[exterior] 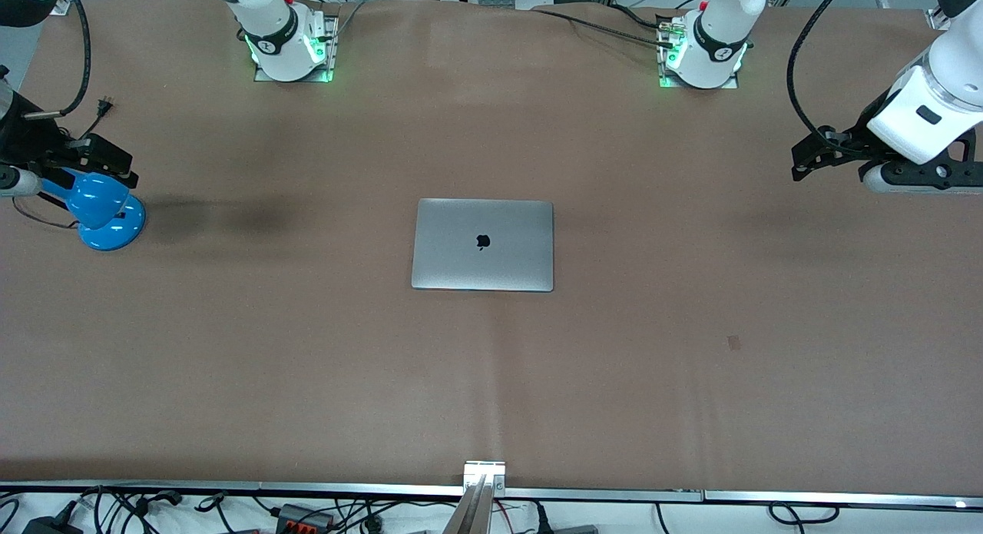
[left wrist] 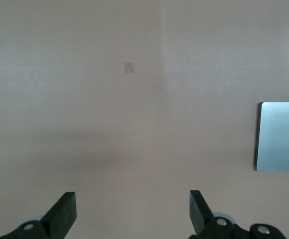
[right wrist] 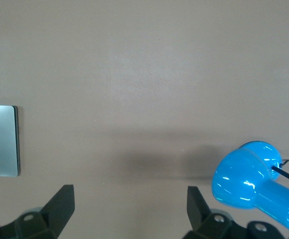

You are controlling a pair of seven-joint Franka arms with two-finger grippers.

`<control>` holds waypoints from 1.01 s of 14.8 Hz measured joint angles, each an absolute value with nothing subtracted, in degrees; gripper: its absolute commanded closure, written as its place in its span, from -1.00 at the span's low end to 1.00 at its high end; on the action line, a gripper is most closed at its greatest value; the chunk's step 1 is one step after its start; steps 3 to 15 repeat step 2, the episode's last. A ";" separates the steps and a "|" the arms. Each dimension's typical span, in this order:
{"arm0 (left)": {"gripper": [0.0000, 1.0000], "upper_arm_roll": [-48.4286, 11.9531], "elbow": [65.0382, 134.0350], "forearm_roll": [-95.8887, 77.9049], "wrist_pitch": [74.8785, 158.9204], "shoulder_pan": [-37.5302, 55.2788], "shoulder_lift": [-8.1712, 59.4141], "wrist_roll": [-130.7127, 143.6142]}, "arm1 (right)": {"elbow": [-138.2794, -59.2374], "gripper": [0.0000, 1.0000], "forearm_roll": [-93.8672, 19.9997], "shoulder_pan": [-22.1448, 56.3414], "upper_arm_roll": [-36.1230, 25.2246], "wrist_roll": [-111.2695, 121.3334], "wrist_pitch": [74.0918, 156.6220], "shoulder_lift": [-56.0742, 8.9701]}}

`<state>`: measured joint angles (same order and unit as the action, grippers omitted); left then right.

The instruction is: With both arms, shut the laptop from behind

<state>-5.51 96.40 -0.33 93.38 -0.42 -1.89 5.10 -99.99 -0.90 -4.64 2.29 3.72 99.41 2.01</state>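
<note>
Laptop (exterior: 483, 245) lies shut and flat at the centre of the brown worktop (exterior: 691, 380) in the front view, apple logo up. Left gripper (exterior: 833, 156) hangs at three o'clock, right gripper (exterior: 92, 161) at nine o'clock over the blue lamp (exterior: 104, 211).

Left wrist view: fingers (left wrist: 62, 214) spread wide, empty, laptop (left wrist: 281, 137) well apart.

Right wrist view: fingers (right wrist: 60, 206) spread wide, empty; lamp (right wrist: 254, 181) just beside them, laptop (right wrist: 1, 141) well apart.

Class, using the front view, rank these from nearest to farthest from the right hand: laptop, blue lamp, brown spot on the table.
1. Blue lamp, beside the right hand.
2. Laptop, closed, mid-table.
3. Brown spot, toward the left arm's end.
</note>
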 measured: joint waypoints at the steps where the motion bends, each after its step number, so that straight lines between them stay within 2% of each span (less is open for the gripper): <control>1: -1.00 -5.51 96.39 -0.33 93.38 -0.42 -1.89 5.10 | -99.99 -1.00 -0.88 -4.64 2.43 3.72 99.41 2.01; 15: -1.00 -5.51 96.39 -0.33 93.37 -0.42 -1.89 5.10 | -99.98 -1.00 -0.87 -4.64 2.49 3.72 99.41 2.01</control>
